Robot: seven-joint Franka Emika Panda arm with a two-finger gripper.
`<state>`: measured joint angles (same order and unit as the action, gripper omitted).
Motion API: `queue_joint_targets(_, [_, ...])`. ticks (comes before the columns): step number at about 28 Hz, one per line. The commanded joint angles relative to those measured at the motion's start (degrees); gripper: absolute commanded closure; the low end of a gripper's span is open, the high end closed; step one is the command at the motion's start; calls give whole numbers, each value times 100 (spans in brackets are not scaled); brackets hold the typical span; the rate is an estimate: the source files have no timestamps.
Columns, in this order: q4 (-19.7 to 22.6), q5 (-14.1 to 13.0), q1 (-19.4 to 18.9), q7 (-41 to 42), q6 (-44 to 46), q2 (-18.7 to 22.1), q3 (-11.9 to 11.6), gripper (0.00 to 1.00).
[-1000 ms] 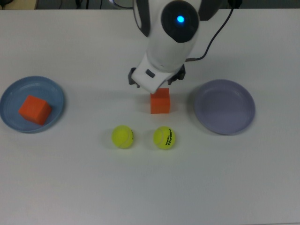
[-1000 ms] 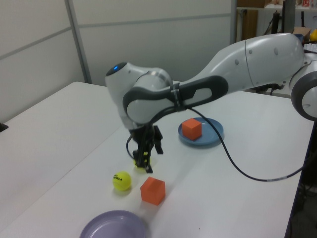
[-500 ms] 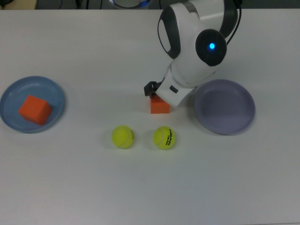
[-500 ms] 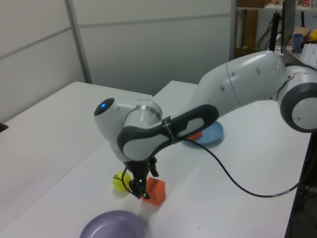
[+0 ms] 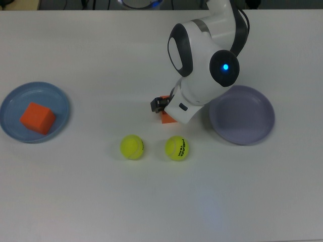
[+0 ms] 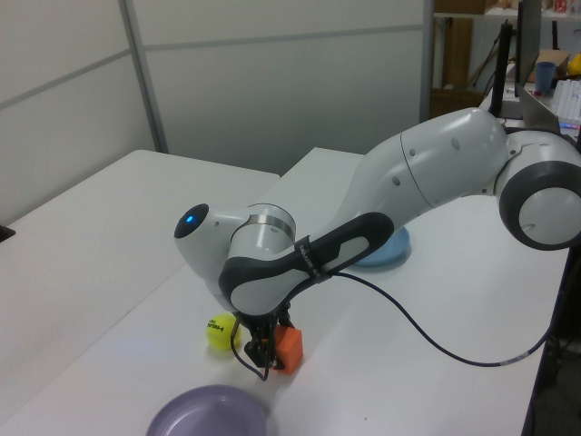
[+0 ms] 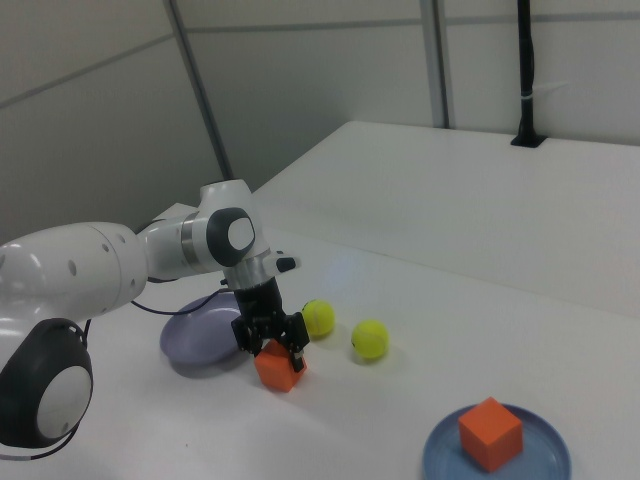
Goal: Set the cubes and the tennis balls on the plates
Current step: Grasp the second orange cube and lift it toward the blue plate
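Progress: approx. a quarter done. One orange cube is seen lying in the blue plate at the top view's left. The lavender plate, at the top view's right, holds nothing yet. The second cube is on the counter just beside the lavender plate, w/ the gripper lowered over it. In the right view the fingers are seen straddling the cube's top, one on each side; whether they are pressed on its faces or just clear can't be told, and the cube does not look lifted, so a grasp is judged near but not confirmed. Two tennis balls are untouched on the counter, nearer the top view's bottom: one at the top view's left, the other w/ black lettering just below the cube and apart from it.

Left to do, as judged: second cube to a plate (prob. the blue one), then both balls onto plates.

Vs. earlier pics: a second ago the gripper was held over the counter behind the cube, which was seen whole in the top view. Since then the arm has been swung toward the top view's right and brought down, so the cube is now mostly hidden under the wrist in the top view. The cube's spot, both balls, both plates and the plated cube appear unchanged.
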<state>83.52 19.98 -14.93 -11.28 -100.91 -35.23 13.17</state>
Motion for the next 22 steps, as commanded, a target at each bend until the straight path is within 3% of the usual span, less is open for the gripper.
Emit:
queue_joint_targets(1, [103, 94, -10, -392, -272, 130, -25, 100])
queue_joint_targets(5, [-99, 24, 51, -401, -237, 305, -104, 100])
queue_joint_targets(8, [-99, -99, 122, -366, -237, 517, -393, 100])
queue_joint_targets(10, [-108, -257, 157, -331, -228, 692, -736, 100])
queue_joint_targets(13, [-91, -258, 201, -235, -175, 798, -1166, 100])
queue_joint_targets(14, [-82, -240, 201, -95, -97, 807, -1438, 100])
queue_joint_targets(19, [-20, -196, 236, 362, 18, 755, -2124, 100])
queue_joint_targets(22, [76, -196, 254, 556, 27, 737, -2345, 100])
